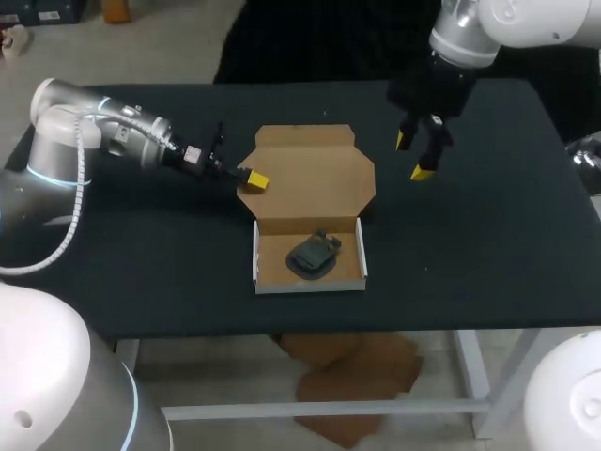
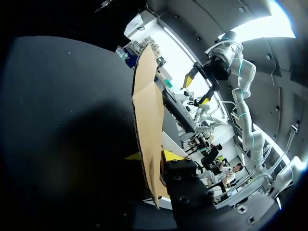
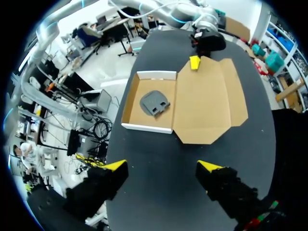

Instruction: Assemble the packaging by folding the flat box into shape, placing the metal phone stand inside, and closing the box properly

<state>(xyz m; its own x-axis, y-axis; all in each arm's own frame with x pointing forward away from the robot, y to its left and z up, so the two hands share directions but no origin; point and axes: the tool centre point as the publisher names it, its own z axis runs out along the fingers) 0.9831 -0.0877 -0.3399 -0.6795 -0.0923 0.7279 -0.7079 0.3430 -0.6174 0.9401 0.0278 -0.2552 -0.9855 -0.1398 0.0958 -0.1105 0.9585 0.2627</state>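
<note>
Our left hand [image 2: 153, 158] is closing on the box's lid [image 1: 315, 174]. In the left wrist view the brown cardboard runs edge-on between the two yellow tips, one on each side of the sheet. From the head view the hand is at the lid's left edge, at the small side flap, with the arm reaching in low over the tabletop [image 1: 488, 235] from the left.

Our right hand [image 3: 162, 166] hangs above the tabletop with its fingers well apart and nothing between them. It is to the right of the lid and clear of the cardboard. In its own wrist view the whole box lies ahead of it, and the left hand is at the box's far edge.

We see the lid folded back and spread open behind the tray [image 1: 255, 254], joined to it along the tray's far wall. The tray is folded into shape, with upright walls that are white outside and plain brown inside. It stands on the side of the box nearer to us.

We find the dark metal phone stand [image 1: 313, 254] lying inside the tray, about in the middle of its floor and turned slightly askew. It is near the left hand but apart from it, separated by the fold line and part of the lid. It is well apart from the right hand. We can make out no print on the cardboard or on the stand.
</note>
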